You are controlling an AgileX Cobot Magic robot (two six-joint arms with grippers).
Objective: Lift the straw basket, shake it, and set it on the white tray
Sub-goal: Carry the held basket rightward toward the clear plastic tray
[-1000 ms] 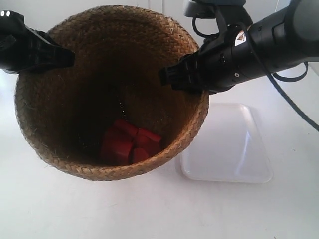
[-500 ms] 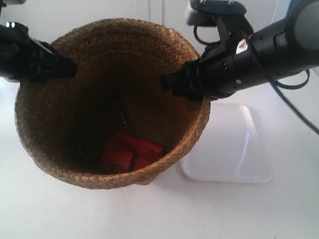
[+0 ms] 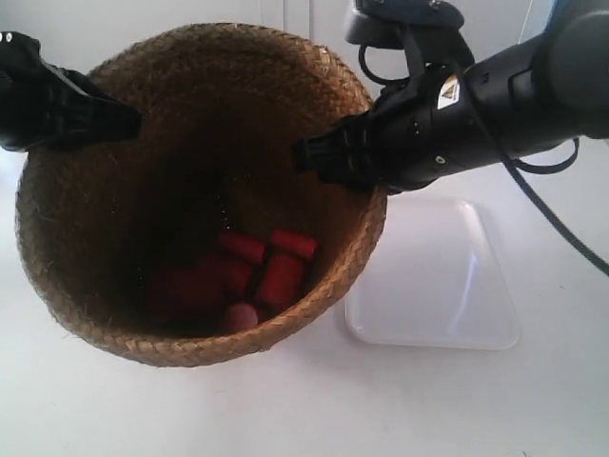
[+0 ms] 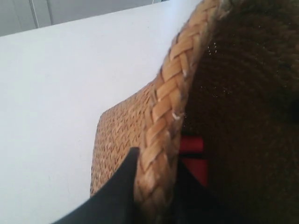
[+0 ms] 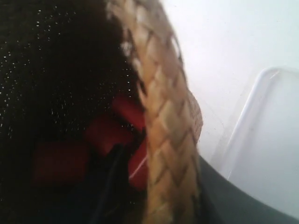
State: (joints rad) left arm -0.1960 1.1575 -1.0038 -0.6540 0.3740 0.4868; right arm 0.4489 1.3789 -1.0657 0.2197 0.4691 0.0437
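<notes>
White tabletop [image 3: 114, 409] all round, pale wall behind. Sitting in the middle of the exterior view is the straw basket [image 3: 67, 257], mouth wide open to the camera, with a heap of red pieces [image 3: 276, 271] down at the bottom (some look like little cylinders, hard to say more in the dark).

Both arms have it by the rim, on opposite sides. The left gripper [image 4: 156, 182] is pinched over the braided edge, one finger [image 4: 122, 179] on the outside of the weave and the other inside. The right gripper [image 5: 159, 186] does the same on its side, one dark finger [image 5: 111, 179] inside the basket and the other outside, rim squeezed between.

The white tray [image 3: 447, 286] lies flat on the table just beside the basket, on the right gripper's side. The basket isn't on it; its rim only overlaps the tray's edge from this angle. Can't tell whether the base is touching the table.
</notes>
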